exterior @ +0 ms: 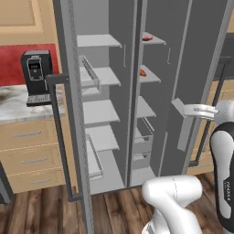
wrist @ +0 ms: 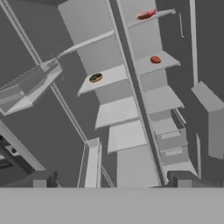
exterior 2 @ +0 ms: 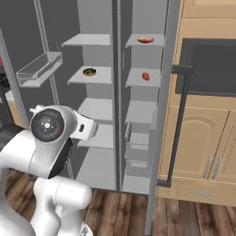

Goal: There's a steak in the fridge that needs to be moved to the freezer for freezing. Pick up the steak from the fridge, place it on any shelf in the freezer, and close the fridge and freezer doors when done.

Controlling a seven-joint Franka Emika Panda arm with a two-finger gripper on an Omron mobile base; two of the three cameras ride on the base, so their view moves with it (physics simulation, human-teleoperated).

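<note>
The steak [exterior: 147, 37] [exterior 2: 145, 40] [wrist: 145, 15], a flat pinkish-red slab, lies on the top shelf of the fridge [exterior 2: 143, 110], the right compartment with wire-framed drawers. To its left the freezer [exterior 2: 94, 108] has pale shelves. Both doors stand wide open: the freezer door [exterior: 68, 91] at left and the fridge door [exterior 2: 159, 138] at right. My gripper [wrist: 113, 181] is open and holds nothing. It hangs in front of the unit at about mid height, well below and short of the steak.
A small orange-red item [exterior 2: 145, 76] sits on the fridge's second shelf and a dark doughnut-like item [exterior 2: 89, 72] on a freezer shelf. A black coffee machine [exterior: 36, 77] stands on the marble counter [exterior: 11, 109] at left. Wooden cabinets [exterior 2: 207, 138] flank the right.
</note>
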